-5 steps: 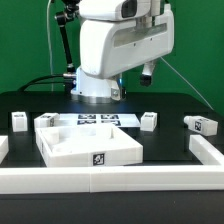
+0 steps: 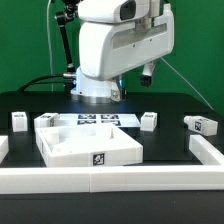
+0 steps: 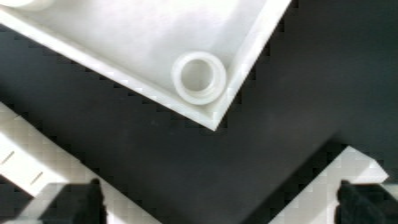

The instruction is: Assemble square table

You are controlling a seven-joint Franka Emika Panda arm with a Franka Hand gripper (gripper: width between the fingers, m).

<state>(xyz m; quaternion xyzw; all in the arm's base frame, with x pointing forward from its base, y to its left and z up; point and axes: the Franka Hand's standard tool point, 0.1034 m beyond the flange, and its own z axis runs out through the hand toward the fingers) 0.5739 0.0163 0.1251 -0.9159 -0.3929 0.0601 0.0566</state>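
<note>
The square table top (image 2: 70, 145) is a white rimmed tray with a tag on its front wall, lying in the middle of the black surface. Small white tagged legs lie apart from it: one (image 2: 19, 121) at the exterior view's left, one (image 2: 148, 120) right of the middle, one (image 2: 203, 124) at the far right. In the wrist view a corner of the top (image 3: 125, 40) with a round socket (image 3: 196, 75) lies below my gripper (image 3: 217, 205). Its dark fingertips (image 3: 71, 205) stand wide apart, open, with black surface and parts of the white rails between them. The arm's white body (image 2: 110, 45) partly hides the fingers in the exterior view.
The marker board (image 2: 97, 119) lies flat behind the table top. A long white rail (image 2: 110, 181) edges the front of the work surface, with side rails running back at the exterior view's left (image 2: 3, 148) and right (image 2: 206, 150). The arm's base (image 2: 95, 92) stands at the back.
</note>
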